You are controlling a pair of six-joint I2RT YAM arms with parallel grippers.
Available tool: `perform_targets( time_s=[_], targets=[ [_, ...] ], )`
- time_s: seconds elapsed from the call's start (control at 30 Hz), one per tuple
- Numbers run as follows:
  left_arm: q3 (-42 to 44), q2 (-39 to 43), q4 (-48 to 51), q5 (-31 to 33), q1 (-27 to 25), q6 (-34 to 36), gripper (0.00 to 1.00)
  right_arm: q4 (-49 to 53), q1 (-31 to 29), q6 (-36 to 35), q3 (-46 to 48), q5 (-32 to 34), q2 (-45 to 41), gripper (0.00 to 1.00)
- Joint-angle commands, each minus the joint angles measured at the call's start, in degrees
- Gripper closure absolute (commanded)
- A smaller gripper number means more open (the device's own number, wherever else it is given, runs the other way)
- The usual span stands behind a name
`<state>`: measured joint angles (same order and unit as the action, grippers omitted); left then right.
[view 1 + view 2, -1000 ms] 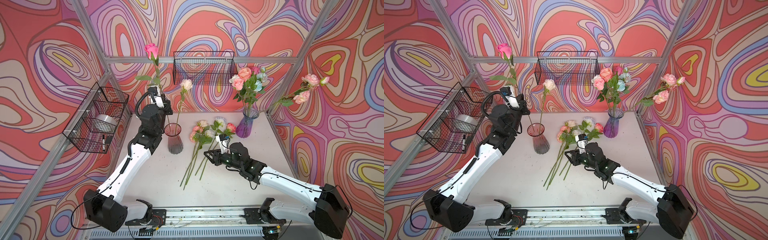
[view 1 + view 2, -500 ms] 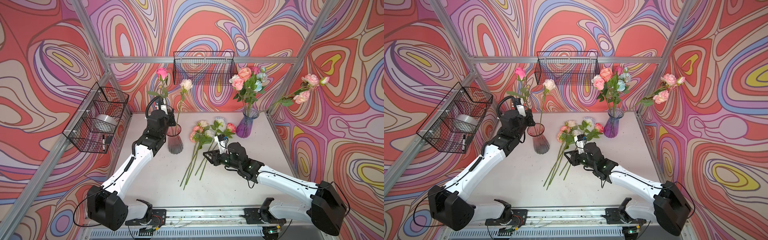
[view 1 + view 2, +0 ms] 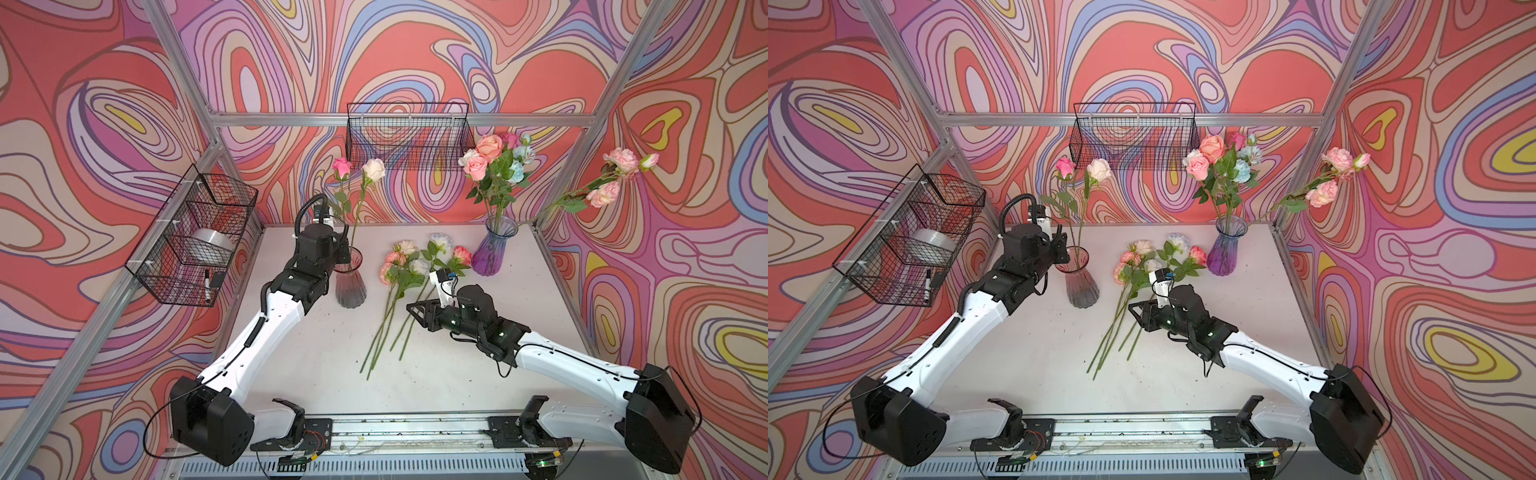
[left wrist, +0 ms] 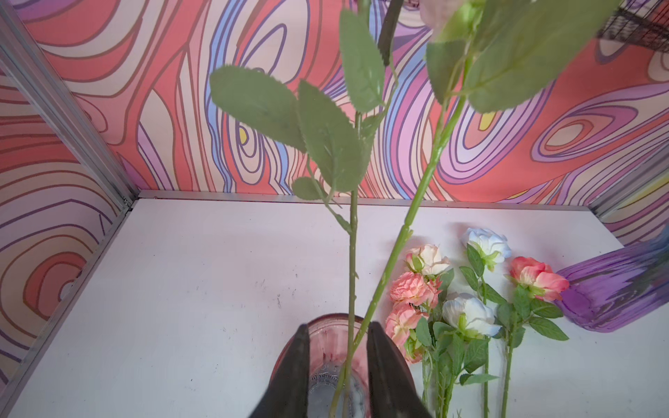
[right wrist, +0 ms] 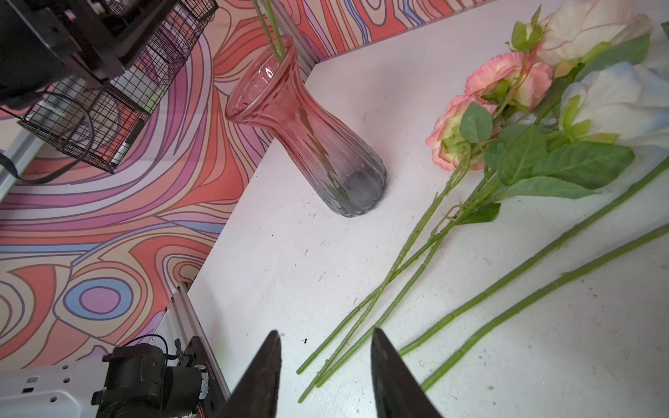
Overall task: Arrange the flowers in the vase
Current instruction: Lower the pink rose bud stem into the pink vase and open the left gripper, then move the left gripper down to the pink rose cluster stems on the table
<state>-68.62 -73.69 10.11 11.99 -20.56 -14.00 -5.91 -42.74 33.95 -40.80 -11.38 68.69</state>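
In both top views a pink glass vase stands left of the middle. It holds a pink rose and a cream rose. My left gripper sits at the vase's mouth, open. Both stems run between its fingers with a gap on each side. Several loose flowers lie on the table. My right gripper hovers open over the lower ends of their stems, holding nothing.
A purple vase with a bouquet stands at the back right. A pink flower spray sticks out from the right frame post. Wire baskets hang on the left wall and the back wall.
My left gripper came down and right with the pink rose, set its stem into the pink vase and opened its jaws. The right arm has hardly moved.
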Motion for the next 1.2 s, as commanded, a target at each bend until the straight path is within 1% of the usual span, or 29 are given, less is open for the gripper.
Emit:
perform_targets(
  time_s=[0.0, 0.1, 0.17, 0.23, 0.3, 0.37, 0.43, 0.5, 0.57, 0.63, 0.73, 0.87, 0.93, 1.07, 1.17],
  targets=[
    [0.8, 4.3, 3.0, -0.6, 0.3, -1.1, 0.69, 0.1, -0.2, -0.5, 0.0, 0.9, -1.1, 0.58],
    [0.9, 7.2, 8.0, -1.8, 0.3, -2.4, 0.63, 0.7, -0.2, -0.7, 0.2, 2.5, -1.6, 0.58],
    [1.1, 8.6, 11.8, -3.8, 0.3, -3.6, 0.62, 1.3, -0.2, 0.1, 1.0, 6.2, -2.4, 0.59],
    [1.7, 9.6, 15.7, -6.7, 0.1, -4.4, 0.63, 2.5, -0.2, 2.5, 2.3, 13.1, -3.7, 0.58],
    [3.2, 10.7, 19.2, -9.5, -0.9, -5.0, 0.66, 5.0, -0.2, 5.6, 3.8, 21.9, -5.4, 0.59],
    [5.3, 11.3, 21.6, -8.7, -4.0, -5.1, 0.7, 8.1, -0.1, 9.0, 4.8, 29.3, -6.7, 0.57],
    [6.7, 11.2, 23.7, -5.7, -8.9, -4.6, 0.72, 10.5, 0.4, 11.9, 5.5, 33.4, -7.2, 0.58],
    [8.0, 10.1, 24.9, -3.1, -13.8, -5.4, 0.74, 10.7, 1.4, 12.9, 6.3, 33.9, -7.1, 0.59],
    [9.4, 8.3, 24.2, -3.1, -16.9, -6.1, 0.74, 10.8, 2.2, 13.9, 6.6, 33.3, -6.0, 0.6],
    [10.2, 5.5, 23.1, -2.3, -18.8, -7.4, 0.74, 10.9, 2.8, 15.1, 6.5, 31.8, -4.8, 0.62],
    [9.8, -0.6, 21.4, -2.9, -19.7, -8.7, 0.74, 10.2, 3.0, 15.3, 6.4, 29.7, -3.7, 0.65],
    [6.8, -10.3, 18.3, -3.2, -20.1, -10.0, 0.75, 9.9, 3.1, 15.1, 6.5, 29.2, -3.6, 0.66],
    [5.0, -14.8, 17.2, -2.2, -20.3, -10.2, 0.75, 10.0, 3.2, 14.6, 6.6, 29.0, -4.0, 0.66],
    [0.4, -22.9, 16.4, 0.3, -20.4, -9.7, 0.71, 9.7, 3.4, 13.7, 7.2, 28.3, -5.0, 0.66],
    [-3.5, -27.8, 17.8, 2.3, -20.4, -9.9, 0.68, 9.6, 3.4, 12.6, 7.3, 27.7, -5.2, 0.65]
  ],
)
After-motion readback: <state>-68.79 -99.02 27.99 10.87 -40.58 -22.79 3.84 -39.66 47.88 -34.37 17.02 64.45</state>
